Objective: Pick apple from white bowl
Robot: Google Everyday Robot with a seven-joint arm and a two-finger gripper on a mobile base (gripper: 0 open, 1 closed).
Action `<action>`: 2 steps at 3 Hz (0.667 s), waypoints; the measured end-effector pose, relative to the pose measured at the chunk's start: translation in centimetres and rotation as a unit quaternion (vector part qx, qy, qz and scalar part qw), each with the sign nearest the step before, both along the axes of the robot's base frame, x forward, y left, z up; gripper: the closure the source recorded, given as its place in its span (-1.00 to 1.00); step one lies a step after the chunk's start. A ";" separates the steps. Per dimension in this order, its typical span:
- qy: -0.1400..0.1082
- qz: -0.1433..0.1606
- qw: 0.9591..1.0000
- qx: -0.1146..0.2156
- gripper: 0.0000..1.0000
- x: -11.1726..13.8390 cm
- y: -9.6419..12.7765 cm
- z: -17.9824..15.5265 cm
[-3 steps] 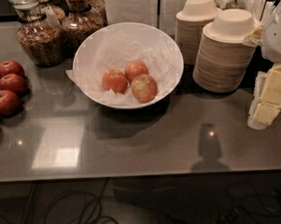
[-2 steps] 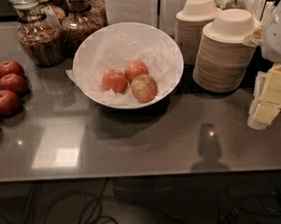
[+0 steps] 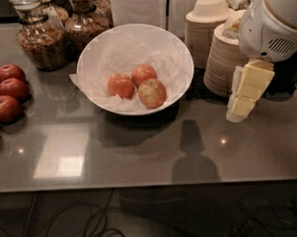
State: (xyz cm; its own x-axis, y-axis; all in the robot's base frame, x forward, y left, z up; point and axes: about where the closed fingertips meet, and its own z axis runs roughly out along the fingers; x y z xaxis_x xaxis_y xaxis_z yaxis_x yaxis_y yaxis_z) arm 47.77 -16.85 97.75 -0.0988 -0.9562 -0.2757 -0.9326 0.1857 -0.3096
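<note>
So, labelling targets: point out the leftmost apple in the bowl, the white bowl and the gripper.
leftmost apple (image 3: 121, 85): camera view, skin centre.
white bowl (image 3: 189, 59): camera view, right rim.
gripper (image 3: 239, 109): camera view, lower end, right of the bowl.

**What the robot's arm end looks like**

The only bit of the robot in shot sits at the upper right edge of the frame. There's a fat, rounded wrist housing (image 3: 273, 23) in glossy white plastic, kind of bulb-shaped, with a thin tan seam line (image 3: 282, 17) curving across its top. On its lower right side is a small vent grille (image 3: 282, 45), a few short dark slots in rows. The gripper (image 3: 245, 97) is at the right of the frame, just under the housing. It's made of chunky pale-yellow blocks, squared off like butter sticks, with lighter whitish edging down the left side and a whitish tip at the bottom.
</note>
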 end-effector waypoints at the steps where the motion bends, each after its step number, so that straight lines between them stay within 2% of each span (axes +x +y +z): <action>1: -0.014 0.034 0.999 0.030 -1.00 3.2 3.3 -0.7; 2: -0.014 0.034 0.999 0.030 -1.00 3.2 3.3 -0.7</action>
State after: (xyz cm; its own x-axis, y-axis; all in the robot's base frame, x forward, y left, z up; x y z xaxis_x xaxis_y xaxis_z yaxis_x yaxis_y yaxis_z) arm 50.93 -13.54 97.04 -0.0248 -0.9419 -0.3350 -0.9350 0.1405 -0.3256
